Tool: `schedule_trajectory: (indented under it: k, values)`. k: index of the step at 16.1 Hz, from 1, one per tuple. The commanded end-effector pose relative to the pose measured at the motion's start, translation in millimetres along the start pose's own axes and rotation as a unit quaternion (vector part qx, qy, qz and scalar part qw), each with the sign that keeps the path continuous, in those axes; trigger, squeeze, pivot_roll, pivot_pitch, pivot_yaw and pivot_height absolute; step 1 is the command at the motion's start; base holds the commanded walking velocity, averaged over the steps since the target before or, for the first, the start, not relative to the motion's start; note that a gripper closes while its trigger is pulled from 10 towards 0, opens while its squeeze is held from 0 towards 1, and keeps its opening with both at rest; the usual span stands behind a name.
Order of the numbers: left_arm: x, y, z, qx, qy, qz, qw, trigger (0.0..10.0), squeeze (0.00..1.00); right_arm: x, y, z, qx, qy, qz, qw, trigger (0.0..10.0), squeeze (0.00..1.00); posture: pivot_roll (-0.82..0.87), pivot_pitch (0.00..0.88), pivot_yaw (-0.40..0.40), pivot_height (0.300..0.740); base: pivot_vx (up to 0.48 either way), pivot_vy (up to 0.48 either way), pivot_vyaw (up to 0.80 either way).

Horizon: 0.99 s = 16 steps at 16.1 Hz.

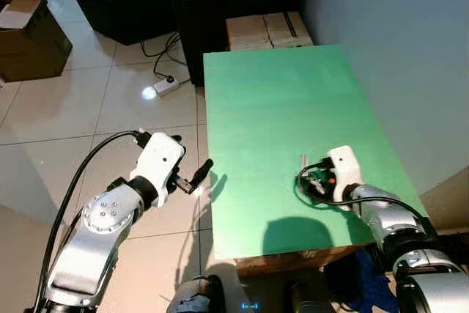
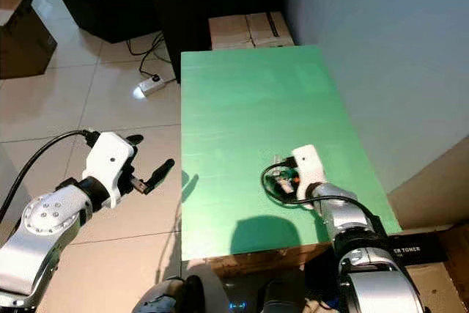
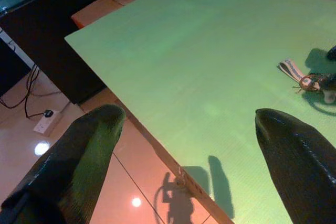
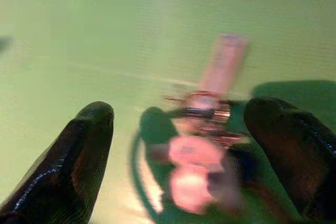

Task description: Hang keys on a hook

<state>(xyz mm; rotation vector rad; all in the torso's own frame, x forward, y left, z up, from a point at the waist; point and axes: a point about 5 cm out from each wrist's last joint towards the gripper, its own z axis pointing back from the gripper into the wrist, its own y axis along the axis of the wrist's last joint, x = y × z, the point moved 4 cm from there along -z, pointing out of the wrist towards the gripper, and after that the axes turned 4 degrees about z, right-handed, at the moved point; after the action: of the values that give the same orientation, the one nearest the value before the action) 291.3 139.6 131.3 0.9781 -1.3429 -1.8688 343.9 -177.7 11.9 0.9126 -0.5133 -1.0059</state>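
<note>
Keys [image 4: 202, 150] lie on the green table [image 1: 271, 108], toward its near right corner, a small bunch with a pale strap trailing off away from the robot. Right over them sits the right gripper [image 4: 178, 145], its two black fingers spread wide with one on each side of the bunch and, as far as I can make out through the blur, not yet pressing on it. So I'd call this the pick-up, just before the grasp. Off the table's left edge, above the tiled floor [image 1: 110, 108], the left gripper [image 3: 189, 140] hangs with its fingers also parted, holding nothing. Next the right fingers need to come together on the ring or fob, not the loose strap, then lift. I can't spot a hook anywhere.
</note>
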Motion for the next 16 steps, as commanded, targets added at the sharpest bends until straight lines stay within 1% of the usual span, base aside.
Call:
schedule_trajectory:
  k: [1,2,4,6,7,8,9,10,11,12,14,16]
  values:
    - [-1.5,1,-0.8,-0.001,-0.002,0.001,1.0,10.0,0.0,-11.6,-2,-1.9,0.0,0.035,-0.013,0.999,10.0,1.0,-0.05,0.191,0.08,0.74,0.0,0.0,0.0]
    - [-1.9,2,-2.5,0.002,-0.003,-0.001,1.0,10.0,0.0,-16.8,-6,-3.7,-0.01,0.048,-0.027,0.998,10.0,1.0,-0.05,0.191,0.08,0.74,0.0,0.0,0.0]
    - [-2.3,4,-4.4,0.004,-0.003,-0.003,1.0,10.0,0.0,-25.7,-16,-6.1,-0.037,0.066,-0.041,0.996,10.0,1.0,-0.05,0.185,0.075,0.74,0.0,0.0,0.0]
    - [-2.3,4,-3.8,0.005,-0.003,-0.003,1.0,10.0,0.0,-30.1,-23,-6.6,-0.061,0.074,-0.045,0.994,10.0,1.0,-0.05,0.184,0.072,0.74,0.0,0.0,0.0]
    - [-2.2,4,-3.6,0.005,-0.003,-0.003,1.0,10.0,0.0,-32.3,-22,-7.0,-0.058,0.081,-0.05,0.994,10.0,1.0,-0.06,0.178,0.072,0.74,0.0,0.0,0.0]
    - [-2.5,4,-3.7,0.005,-0.003,-0.004,1.0,10.0,0.0,-35.6,-6,-8.3,-0.021,0.097,-0.083,0.992,10.0,1.0,-0.06,0.18,0.072,0.74,0.0,0.0,0.0]
    - [-2.8,4,-3.6,0.005,-0.003,-0.004,1.0,10.0,0.0,-33.6,14,-7.4,0.025,0.107,-0.116,0.987,10.0,1.0,-0.06,0.18,0.073,0.74,0.0,0.0,0.0]
    - [-2.2,4,-3.8,0.004,-0.004,-0.005,1.0,10.0,0.0,-27.5,25,-4.4,0.051,0.105,-0.135,0.984,10.0,1.0,-0.06,0.178,0.076,0.74,0.0,0.0,0.0]
    - [-1.7,4,-4.9,0.004,-0.005,-0.005,1.0,10.0,0.0,-20.2,27,-1.2,0.052,0.092,-0.13,0.986,10.0,1.0,-0.06,0.178,0.076,0.74,0.0,0.0,0.0]
    - [-1.4,4,-5.9,0.004,-0.007,-0.005,1.0,10.0,0.0,-13.0,25,2.5,0.045,0.078,-0.117,0.989,10.0,1.0,-0.06,0.179,0.077,0.74,0.0,0.0,0.0]
    - [0.4,4,-6.8,0.005,-0.009,-0.006,1.0,10.0,0.0,-2.4,9,9.9,0.017,0.056,-0.101,0.993,10.0,1.0,-0.07,0.183,0.07,0.74,0.0,0.0,0.0]
    - [1.8,4,-6.3,0.005,-0.01,-0.005,1.0,10.0,0.0,-3.1,-4,13.6,-0.01,0.055,-0.085,0.995,10.0,1.0,-0.07,0.184,0.064,0.74,0.0,0.0,0.0]
